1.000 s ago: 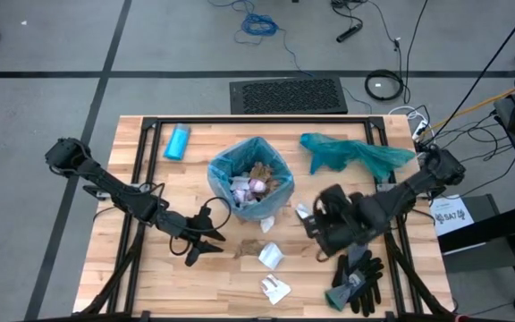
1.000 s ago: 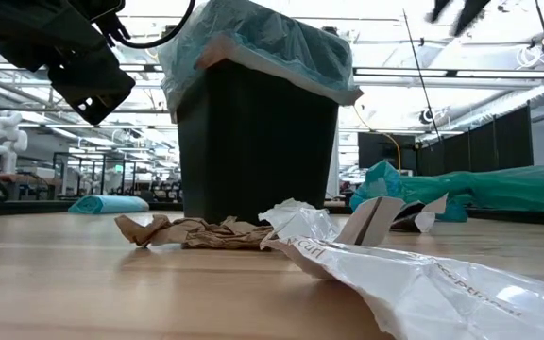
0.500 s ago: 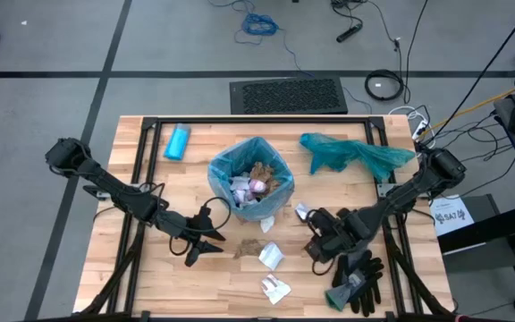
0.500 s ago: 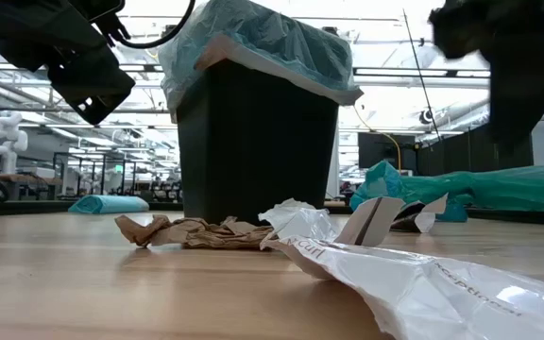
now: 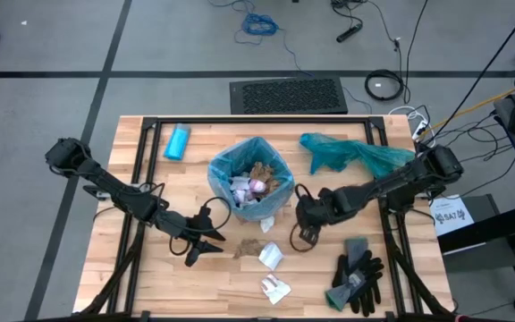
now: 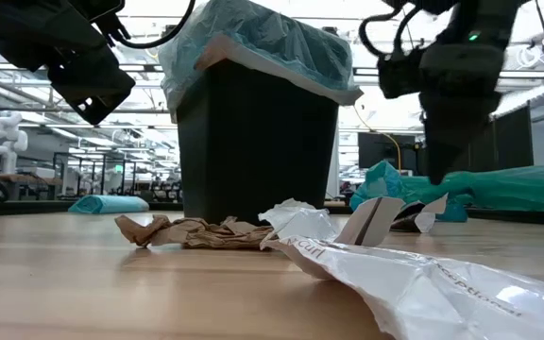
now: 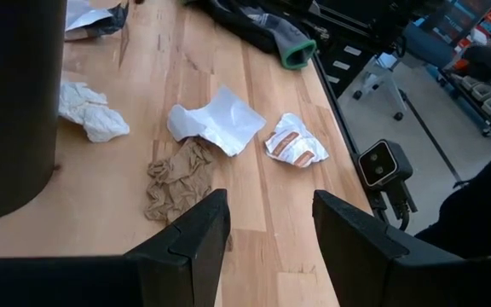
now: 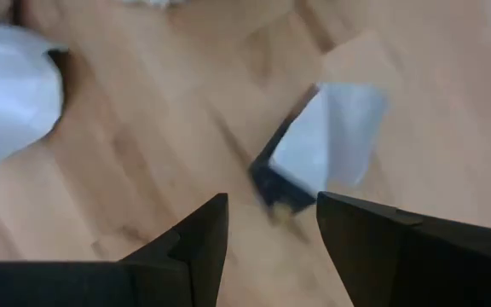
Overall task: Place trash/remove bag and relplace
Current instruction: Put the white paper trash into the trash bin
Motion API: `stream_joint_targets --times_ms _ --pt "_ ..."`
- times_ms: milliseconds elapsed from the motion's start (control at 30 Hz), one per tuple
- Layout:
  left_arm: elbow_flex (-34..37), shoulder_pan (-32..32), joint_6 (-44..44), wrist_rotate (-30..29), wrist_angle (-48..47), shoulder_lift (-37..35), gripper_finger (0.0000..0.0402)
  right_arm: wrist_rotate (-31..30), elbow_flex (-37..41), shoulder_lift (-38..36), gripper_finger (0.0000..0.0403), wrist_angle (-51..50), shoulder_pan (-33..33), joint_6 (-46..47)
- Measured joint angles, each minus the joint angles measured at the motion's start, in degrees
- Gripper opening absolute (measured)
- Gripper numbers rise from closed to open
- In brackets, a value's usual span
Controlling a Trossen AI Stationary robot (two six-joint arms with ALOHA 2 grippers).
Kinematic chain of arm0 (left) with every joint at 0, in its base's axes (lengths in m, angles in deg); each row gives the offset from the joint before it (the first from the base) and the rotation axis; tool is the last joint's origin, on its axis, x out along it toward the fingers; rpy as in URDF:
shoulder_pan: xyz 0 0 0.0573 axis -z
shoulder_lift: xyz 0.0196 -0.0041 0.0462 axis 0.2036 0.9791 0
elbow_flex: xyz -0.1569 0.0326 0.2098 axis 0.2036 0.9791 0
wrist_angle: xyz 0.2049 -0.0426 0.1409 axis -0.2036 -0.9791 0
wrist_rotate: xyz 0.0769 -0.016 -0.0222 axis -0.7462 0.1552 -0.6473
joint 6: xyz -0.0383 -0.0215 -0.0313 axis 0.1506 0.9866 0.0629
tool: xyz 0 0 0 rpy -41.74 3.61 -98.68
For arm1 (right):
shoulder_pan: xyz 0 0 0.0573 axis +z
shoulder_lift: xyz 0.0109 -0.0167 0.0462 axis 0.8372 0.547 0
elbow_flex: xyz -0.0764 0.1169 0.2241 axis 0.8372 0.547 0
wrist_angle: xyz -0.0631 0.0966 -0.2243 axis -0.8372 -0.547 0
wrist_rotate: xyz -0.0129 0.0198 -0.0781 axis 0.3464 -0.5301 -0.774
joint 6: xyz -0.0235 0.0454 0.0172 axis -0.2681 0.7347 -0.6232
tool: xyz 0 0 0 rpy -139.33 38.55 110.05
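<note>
At four o'clock of the lined bin (image 5: 250, 183), right gripper (image 5: 300, 234) hangs fingers parted, empty, over a silvery wrapper (image 8: 326, 136), likely lining up a pick. Left gripper (image 5: 193, 253), likewise parted, waits above a brown paper wad (image 7: 175, 177). Pale blue bag (image 5: 222, 168) stays fitted.

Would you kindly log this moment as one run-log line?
right gripper: open, above wrapper beside bin | left gripper: open, above brown paper wad | bag: on bin

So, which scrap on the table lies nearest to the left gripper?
The crumpled brown paper wad, right in front of the left gripper; the white wrappers lie farther off.
</note>
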Motion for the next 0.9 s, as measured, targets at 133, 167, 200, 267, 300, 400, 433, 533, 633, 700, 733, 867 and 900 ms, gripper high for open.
stream_joint_targets --times_ms 133,167,200,267,300,400,433,533,633,700,733,867,900 --pt "0.0 0.0 0.0 0.0 0.0 0.0 0.0173 3.2 1.7 0.0 0.0171 4.7 -3.6 -4.1" --pt "0.0 0.0 0.0 0.0 0.0 0.0 0.0173 3.9 2.1 0.0 0.0171 5.4 -4.5 -4.8" --pt "0.0 0.0 0.0 0.0 0.0 0.0 0.0173 4.1 2.6 0.0 0.0171 6.2 -5.2 -5.3" --pt "0.0 0.0 0.0 0.0 0.0 0.0 0.0173 4.1 4.0 0.0 0.0171 8.0 -6.6 -5.6" --pt "0.0 0.0 0.0 0.0 0.0 0.0 0.0173 4.3 5.1 0.0 0.0171 8.7 -7.5 -5.6" --pt "0.0 0.0 0.0 0.0 0.0 0.0 0.0173 7.1 8.5 0.0 0.0171 13.0 -9.8 -4.8" --pt "0.0 0.0 0.0 0.0 0.0 0.0 0.0173 8.3 9.7 0.0 0.0170 14.5 -10.2 -4.3" --pt "0.0 0.0 0.0 0.0 0.0 0.0 0.0173 10.1 11.9 0.0 0.0158 17.5 -10.4 -4.1" --pt "0.0 0.0 0.0 0.0 0.0 0.0 0.0173 10.1 12.4 0.0 0.0107 18.6 -10.1 -4.4" --pt "0.0 0.0 0.0 0.0 0.0 0.0 0.0173 10.2 12.4 0.0 0.0051 19.3 -9.9 -3.6" --pt "0.0 0.0 0.0 0.0 0.0 0.0 0.0173 10.3 12.4 0.0 0.0026 19.7 -9.6 -2.8" --pt "0.0 0.0 0.0 0.0 0.0 0.0 0.0173 11.8 12.4 0.0 0.0009 20.2 -7.4 2.1" --pt "0.0 0.0 0.0 0.0 0.0 0.0 0.0173 11.8 12.4 0.0 0.0005 20.2 -6.6 3.5"
